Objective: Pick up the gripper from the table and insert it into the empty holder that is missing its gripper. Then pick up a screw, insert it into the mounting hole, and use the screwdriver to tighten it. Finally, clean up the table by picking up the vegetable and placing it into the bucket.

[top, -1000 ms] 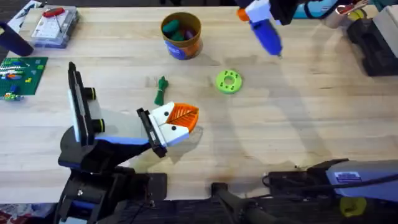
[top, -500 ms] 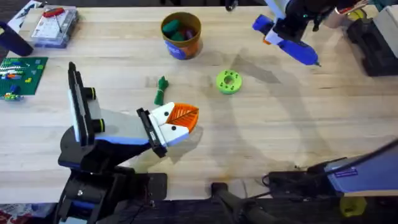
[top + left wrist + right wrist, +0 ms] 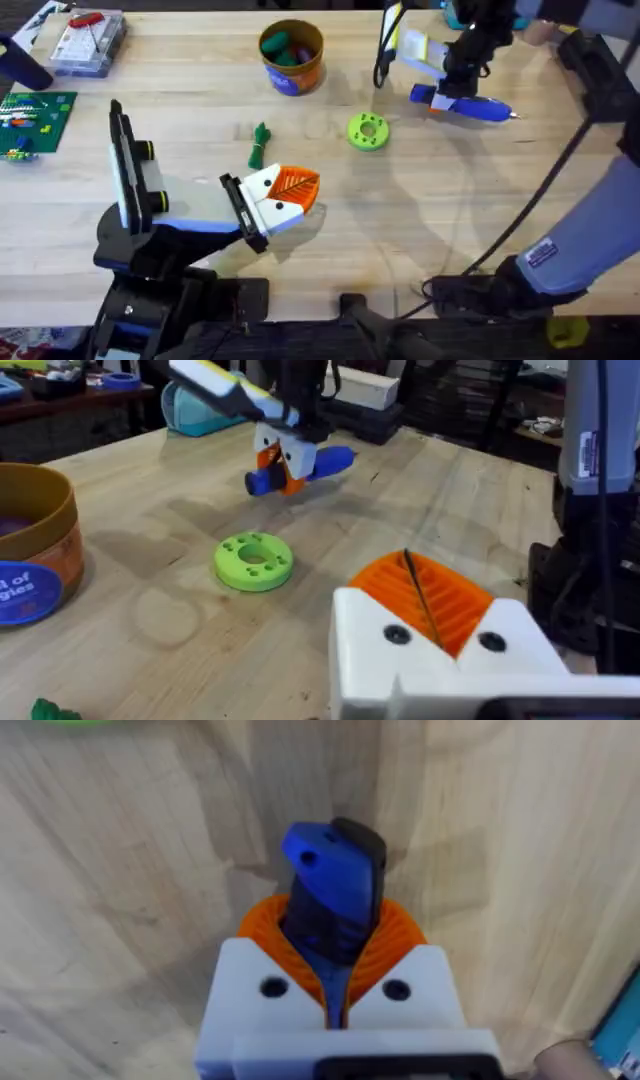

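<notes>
— Right gripper (image 3: 455,92)?
— Clamped on the screwdriver (image 3: 478,107), low over the desk (image 3: 420,215), beyond the green disc (image 3: 367,131).
— Left gripper (image 3: 297,192)?
— Fingers together, holding nothing, beside the vegetable (image 3: 260,146); bucket (image 3: 291,57) farther off.

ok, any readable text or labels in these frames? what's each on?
"of" over "ggies", partial white letters on the blue label of the bucket.
Label on the right arm's sleeve: too small to read.
Clear box and green board: print unreadable.
</notes>
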`<state>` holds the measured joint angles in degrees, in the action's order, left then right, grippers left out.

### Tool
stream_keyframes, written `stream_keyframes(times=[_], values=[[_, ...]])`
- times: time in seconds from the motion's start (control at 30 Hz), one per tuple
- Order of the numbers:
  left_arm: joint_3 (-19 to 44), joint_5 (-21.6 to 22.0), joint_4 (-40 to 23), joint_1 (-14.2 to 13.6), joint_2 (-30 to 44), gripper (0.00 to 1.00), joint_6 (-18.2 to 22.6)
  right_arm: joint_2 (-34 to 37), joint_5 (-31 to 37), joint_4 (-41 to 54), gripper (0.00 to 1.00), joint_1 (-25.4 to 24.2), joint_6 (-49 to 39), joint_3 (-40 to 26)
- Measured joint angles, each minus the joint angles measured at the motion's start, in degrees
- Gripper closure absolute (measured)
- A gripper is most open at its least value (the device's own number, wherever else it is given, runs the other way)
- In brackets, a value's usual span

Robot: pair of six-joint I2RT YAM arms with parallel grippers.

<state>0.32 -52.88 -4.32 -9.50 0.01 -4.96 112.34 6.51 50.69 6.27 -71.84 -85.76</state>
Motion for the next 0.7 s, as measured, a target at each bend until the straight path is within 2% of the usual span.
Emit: stream_keyframes(times=[0.17,0.2,0.23,0.27,0.37,0.4,0.43,0.47,0.6,0.7], values=[[0.0,0.0,0.0,0.0,0.0,0.996,0.0,3.3,2.6,-1.3,0.95,0.1,-4.0,0.0],[0.0,0.0,0.0,0.0,0.0,0.996,0.0,3.4,2.8,-1.3,0.901,0.1,-4.1,0.0],[0.0,0.0,0.0,0.0,0.0,0.949,0.1,3.3,3.0,-1.2,0.777,0.1,-4.4,0.0],[0.0,0.0,0.0,0.0,0.0,0.824,0.1,3.3,3.3,-1.3,0.619,0.1,-4.6,0.0],[0.0,0.0,0.0,0.0,0.0,0.347,0.0,3.1,3.7,-1.6,0.162,0.1,-4.2,0.0],[0.0,0.0,0.0,0.0,0.0,0.19,0.0,3.0,3.4,-1.5,0.06,0.1,-3.4,0.0],[0.0,0.0,0.0,0.0,0.0,0.078,-0.1,2.8,2.8,-1.4,0.021,0.1,-2.1,0.0],[0.0,0.0,0.0,0.0,0.0,0.031,-0.2,2.6,2.2,-1.3,0.01,0.1,-0.4,0.0],[0.0,0.1,0.0,0.0,0.0,0.014,-0.2,-0.1,-0.4,-1.2,0.007,0.1,7.9,0.0],[0.0,1.1,0.2,0.0,0.0,0.014,-0.2,-4.6,-2.3,-1.0,0.007,0.1,14.2,0.0]])
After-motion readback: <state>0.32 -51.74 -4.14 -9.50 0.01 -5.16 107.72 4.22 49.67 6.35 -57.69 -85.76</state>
